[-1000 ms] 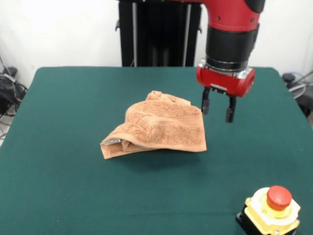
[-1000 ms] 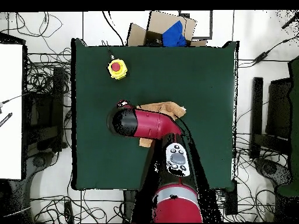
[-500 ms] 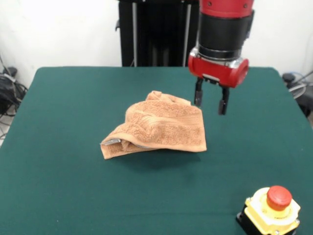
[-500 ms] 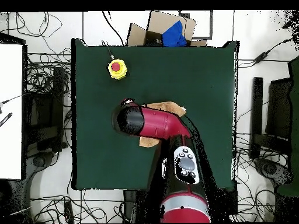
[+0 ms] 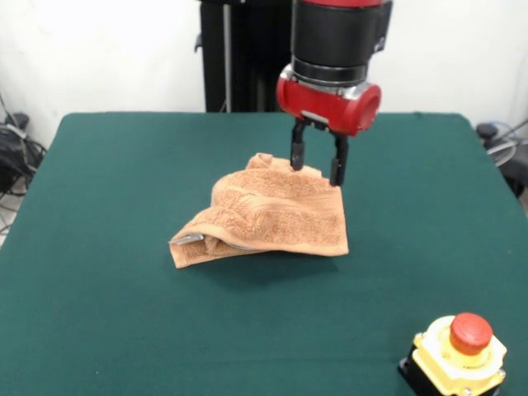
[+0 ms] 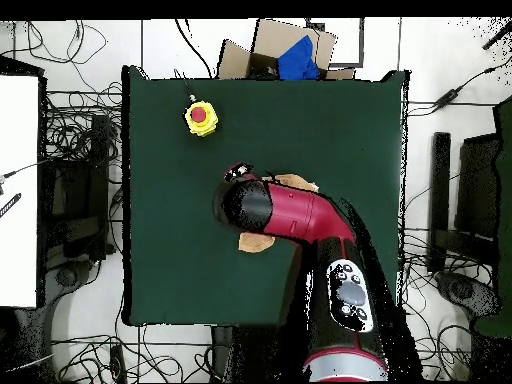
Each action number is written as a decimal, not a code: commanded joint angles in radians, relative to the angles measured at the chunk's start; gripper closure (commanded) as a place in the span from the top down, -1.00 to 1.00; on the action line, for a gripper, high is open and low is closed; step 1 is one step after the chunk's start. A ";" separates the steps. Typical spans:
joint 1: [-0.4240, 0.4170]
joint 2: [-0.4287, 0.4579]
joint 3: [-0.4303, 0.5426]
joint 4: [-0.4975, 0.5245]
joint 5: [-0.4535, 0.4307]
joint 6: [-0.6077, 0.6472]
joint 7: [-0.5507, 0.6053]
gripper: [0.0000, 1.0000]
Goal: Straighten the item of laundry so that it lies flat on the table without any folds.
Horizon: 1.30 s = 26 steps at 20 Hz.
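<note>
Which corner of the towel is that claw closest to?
The towel's far right corner, right under the open claw; the tagged corner lies at the opposite end.

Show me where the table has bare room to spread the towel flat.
Widest bare green table: left of and in front of the crumpled towel. Right of the towel is also bare. Front right corner is taken by the yellow button box. The open gripper crowds the towel's back edge.
</note>
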 commanded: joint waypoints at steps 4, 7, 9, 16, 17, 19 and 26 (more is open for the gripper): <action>-0.036 0.026 0.015 0.009 -0.099 0.101 -0.049 1.00; -0.052 0.041 0.021 -0.007 -0.115 0.100 -0.056 1.00; -0.062 0.051 0.024 -0.024 -0.125 0.103 -0.062 1.00; -0.097 0.059 0.014 -0.070 -0.176 0.128 -0.090 1.00; -0.103 0.057 0.013 -0.073 -0.185 0.130 -0.095 1.00; -0.117 0.056 0.020 -0.075 -0.195 0.134 -0.102 1.00; -0.132 0.073 0.035 -0.080 -0.226 0.111 -0.079 1.00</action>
